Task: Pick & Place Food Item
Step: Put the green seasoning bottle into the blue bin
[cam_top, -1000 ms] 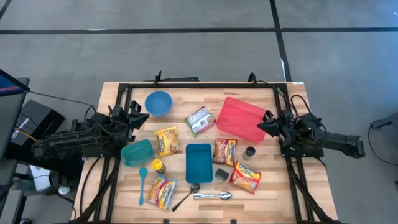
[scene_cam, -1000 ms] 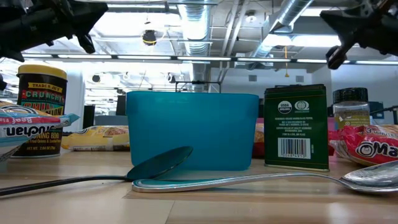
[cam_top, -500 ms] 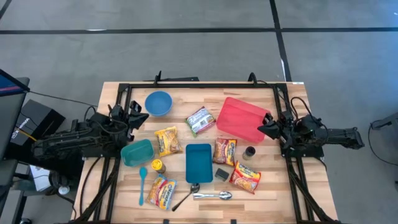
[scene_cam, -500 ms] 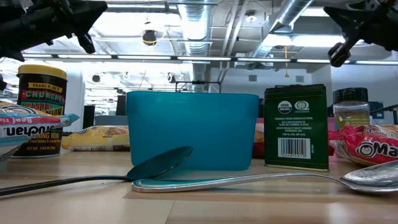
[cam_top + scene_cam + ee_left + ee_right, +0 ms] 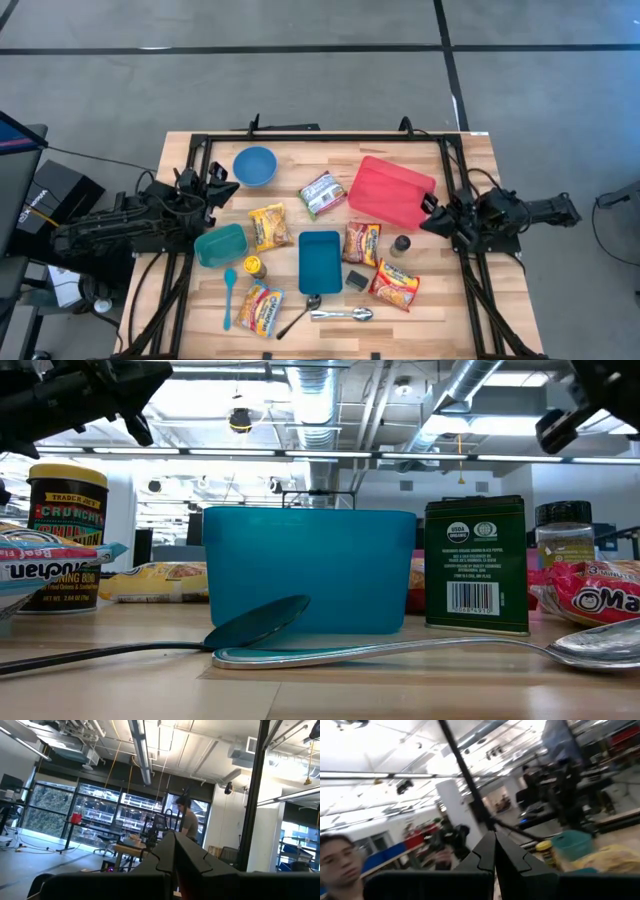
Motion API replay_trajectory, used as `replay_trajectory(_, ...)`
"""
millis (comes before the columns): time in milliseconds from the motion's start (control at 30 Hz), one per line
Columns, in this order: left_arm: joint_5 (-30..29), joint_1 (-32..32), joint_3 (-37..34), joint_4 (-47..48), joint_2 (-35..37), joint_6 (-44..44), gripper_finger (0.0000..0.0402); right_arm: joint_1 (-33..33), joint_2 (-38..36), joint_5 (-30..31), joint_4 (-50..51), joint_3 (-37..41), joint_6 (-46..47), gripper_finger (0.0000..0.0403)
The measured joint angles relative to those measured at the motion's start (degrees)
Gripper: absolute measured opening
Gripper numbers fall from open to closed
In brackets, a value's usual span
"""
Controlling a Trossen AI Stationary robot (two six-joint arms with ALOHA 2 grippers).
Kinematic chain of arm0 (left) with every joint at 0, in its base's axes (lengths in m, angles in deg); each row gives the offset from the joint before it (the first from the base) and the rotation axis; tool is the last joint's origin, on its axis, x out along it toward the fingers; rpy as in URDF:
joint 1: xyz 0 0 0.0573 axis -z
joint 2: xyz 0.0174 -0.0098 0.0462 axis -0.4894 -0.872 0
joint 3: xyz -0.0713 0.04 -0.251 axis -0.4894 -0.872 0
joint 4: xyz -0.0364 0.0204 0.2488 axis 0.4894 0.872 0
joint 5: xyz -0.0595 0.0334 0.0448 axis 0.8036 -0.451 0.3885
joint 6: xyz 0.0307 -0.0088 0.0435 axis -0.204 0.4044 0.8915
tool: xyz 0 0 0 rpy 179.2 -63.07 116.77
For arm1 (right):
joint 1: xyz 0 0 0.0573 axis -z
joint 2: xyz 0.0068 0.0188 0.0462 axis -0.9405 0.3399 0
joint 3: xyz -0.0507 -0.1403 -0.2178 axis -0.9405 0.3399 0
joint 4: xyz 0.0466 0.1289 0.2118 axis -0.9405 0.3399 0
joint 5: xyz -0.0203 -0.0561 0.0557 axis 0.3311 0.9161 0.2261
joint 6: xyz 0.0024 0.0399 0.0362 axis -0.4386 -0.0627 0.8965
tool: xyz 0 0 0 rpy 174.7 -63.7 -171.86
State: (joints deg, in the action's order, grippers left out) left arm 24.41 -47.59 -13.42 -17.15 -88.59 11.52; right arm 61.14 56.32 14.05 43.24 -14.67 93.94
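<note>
Two dark arms were at opposite edges of the wooden tabletop (image 5: 430,315). The left gripper (image 5: 222,187) hung near the blue bowl (image 5: 255,165), its jaws pressed together and empty. Below it from overhead lay a teal container (image 5: 220,244), a light blue spoon (image 5: 229,296) and a yellow-lidded jar (image 5: 254,266); only the low view showed that jar's label, reading "TRADER JOE'S CRUNCHY". Several items lay loose on the tabletop: a yellow noodle packet (image 5: 267,226), a green-and-white packet (image 5: 322,194), a teal rectangular tub (image 5: 320,262), a red-and-yellow packet (image 5: 361,242) and a red Maruchan ramen packet (image 5: 395,283). The low view alone showed a green tin (image 5: 476,564) with a USDA Organic seal and a barcode, beside a dark-capped spice shaker (image 5: 564,547). The right gripper (image 5: 431,215) moved just beside the red tray (image 5: 390,190), jaws together, holding nothing. Its wrist view showed a person beyond the tabletop.
</note>
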Motion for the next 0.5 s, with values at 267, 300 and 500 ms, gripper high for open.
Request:
replay_trajectory(267, 0.0, 0.0, 0.0, 0.0, 0.0, 0.0, 0.0003, -4.9, 1.1, 12.4, 6.4, -1.3, -2.3, 0.0)
replay_trajectory(300, 0.0, 0.0, 0.0, 0.0, 0.0, 0.0, 0.0003, -5.2, 1.7, 14.9, 8.6, -2.6, -2.9, 0.0)
replay_trajectory(500, 0.0, 0.0, 0.0, 0.0, 0.0, 0.0, 0.0003, -7.3, 8.3, 28.2, 14.5, -7.6, -5.2, 0.0)
